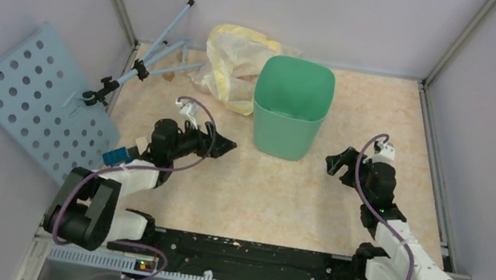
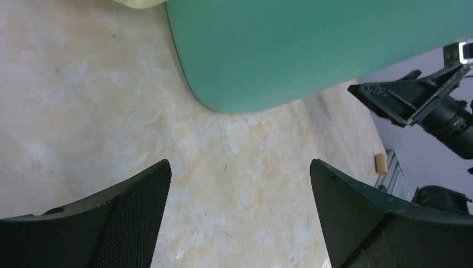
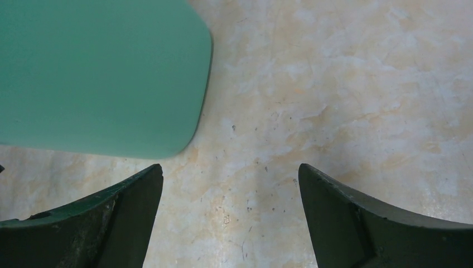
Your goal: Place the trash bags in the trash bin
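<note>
While the green trash bin (image 1: 283, 134) is standing upright on the surface (image 1: 236, 198), the left gripper (image 1: 227, 146) and the right gripper (image 1: 331, 163) are hovering on either side of it, both spread wide and holding nothing. A yellow bag (image 1: 228, 54) is lying just behind the bin.

- Trash bin (image 3: 95, 72): mint green and smooth, filling the upper left; one rounded corner shows, probably near its base.
- Table (image 3: 346, 84): cream-and-beige marbled top with scattered dark specks (image 3: 233, 128).
- Right gripper (image 3: 230, 167): two dark fingers (image 3: 111, 218) at the lower corners, spread wide, with table showing between them, just short of the bin.
</note>
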